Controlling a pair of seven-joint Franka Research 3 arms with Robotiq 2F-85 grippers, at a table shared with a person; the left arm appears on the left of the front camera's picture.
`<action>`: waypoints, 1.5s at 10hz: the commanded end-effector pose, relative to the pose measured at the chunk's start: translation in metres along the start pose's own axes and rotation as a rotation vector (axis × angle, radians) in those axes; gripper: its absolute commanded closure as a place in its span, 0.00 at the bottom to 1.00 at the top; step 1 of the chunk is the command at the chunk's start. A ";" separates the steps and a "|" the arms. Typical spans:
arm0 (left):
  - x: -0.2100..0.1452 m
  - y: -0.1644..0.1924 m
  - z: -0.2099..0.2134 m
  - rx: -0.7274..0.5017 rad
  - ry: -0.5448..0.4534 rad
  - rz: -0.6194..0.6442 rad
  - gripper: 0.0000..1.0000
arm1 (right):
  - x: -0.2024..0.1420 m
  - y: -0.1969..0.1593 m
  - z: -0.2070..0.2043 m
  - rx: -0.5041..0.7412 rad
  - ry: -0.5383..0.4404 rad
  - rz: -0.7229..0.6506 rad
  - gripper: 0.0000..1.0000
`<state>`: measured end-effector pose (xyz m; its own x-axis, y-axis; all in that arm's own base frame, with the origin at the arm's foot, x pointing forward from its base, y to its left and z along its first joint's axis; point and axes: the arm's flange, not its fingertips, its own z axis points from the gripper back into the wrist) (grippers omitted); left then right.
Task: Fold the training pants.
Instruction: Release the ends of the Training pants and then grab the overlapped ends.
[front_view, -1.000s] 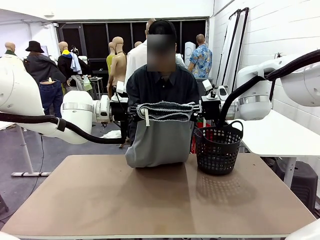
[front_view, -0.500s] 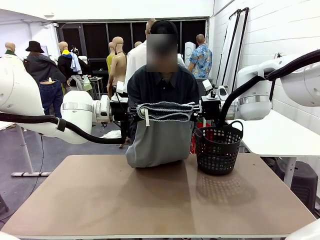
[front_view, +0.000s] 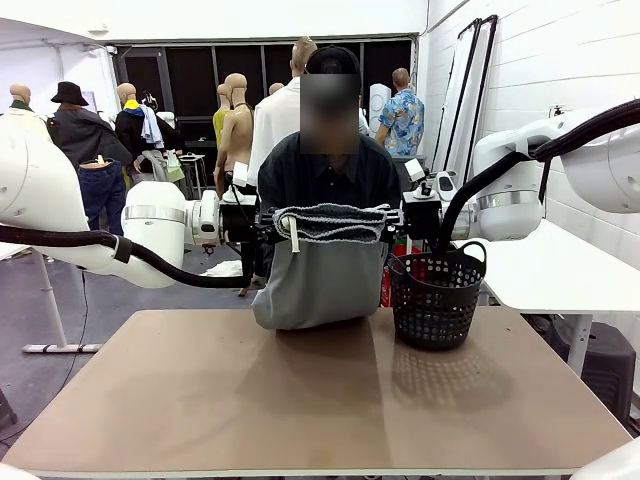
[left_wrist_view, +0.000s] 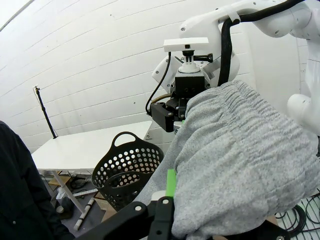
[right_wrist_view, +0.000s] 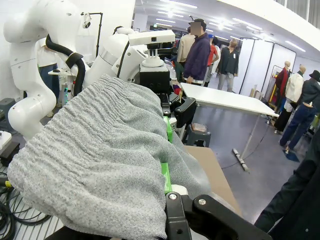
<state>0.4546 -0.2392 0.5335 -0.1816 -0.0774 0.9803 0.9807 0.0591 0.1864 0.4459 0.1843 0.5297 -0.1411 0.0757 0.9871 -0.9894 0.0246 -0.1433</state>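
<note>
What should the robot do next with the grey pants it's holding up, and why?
Probably bring both hands down and toward the near edge to lay the training pants flat. The left hand and right hand pinch the waistband in the air, the lower end hangs free above the table, so nothing is flat enough to fold.

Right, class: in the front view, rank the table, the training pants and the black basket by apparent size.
1. table
2. training pants, hanging from their waistband
3. black basket, narrower than the pants and at similar depth
</note>
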 end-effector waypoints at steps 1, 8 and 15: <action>0.002 0.000 0.000 -0.004 -0.006 -0.002 1.00 | 0.001 0.002 0.000 0.003 -0.002 0.011 1.00; 0.002 0.000 0.000 -0.004 -0.006 -0.002 1.00 | 0.001 0.002 0.000 0.003 -0.002 0.011 1.00; 0.002 0.000 0.000 -0.004 -0.006 -0.002 1.00 | 0.001 0.002 0.000 0.003 -0.002 0.011 1.00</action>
<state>0.4547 -0.2392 0.5334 -0.1814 -0.0775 0.9803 0.9807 0.0591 0.1862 0.4457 0.1843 0.5300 -0.1419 0.0756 0.9870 -0.9893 0.0246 -0.1442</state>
